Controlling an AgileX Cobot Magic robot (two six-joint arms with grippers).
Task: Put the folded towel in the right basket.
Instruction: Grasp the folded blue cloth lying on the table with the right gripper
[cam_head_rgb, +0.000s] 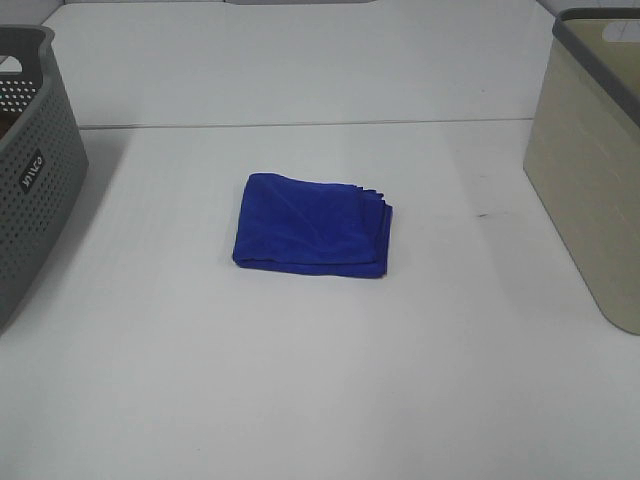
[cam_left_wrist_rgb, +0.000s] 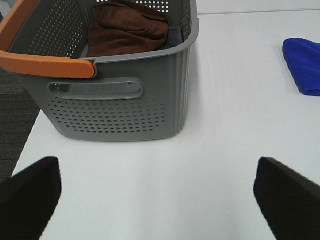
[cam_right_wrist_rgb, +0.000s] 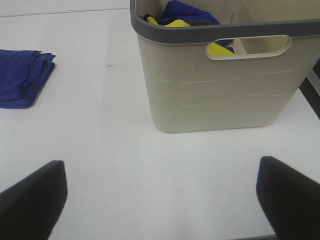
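Observation:
A folded blue towel (cam_head_rgb: 312, 224) lies flat in the middle of the white table. It also shows in the left wrist view (cam_left_wrist_rgb: 304, 65) and in the right wrist view (cam_right_wrist_rgb: 22, 76). The right basket (cam_head_rgb: 592, 165) is beige with a grey rim and stands at the table's right edge. The right wrist view shows it (cam_right_wrist_rgb: 220, 90) holding blue and yellow cloths. My left gripper (cam_left_wrist_rgb: 157, 200) is open and empty, near the grey basket. My right gripper (cam_right_wrist_rgb: 160, 200) is open and empty, in front of the beige basket. Neither gripper shows in the exterior high view.
A grey perforated basket (cam_head_rgb: 28, 170) with an orange handle (cam_left_wrist_rgb: 40, 55) stands at the table's left edge and holds brown cloth (cam_left_wrist_rgb: 127, 27). The white table (cam_head_rgb: 320, 380) extends toward me from the towel.

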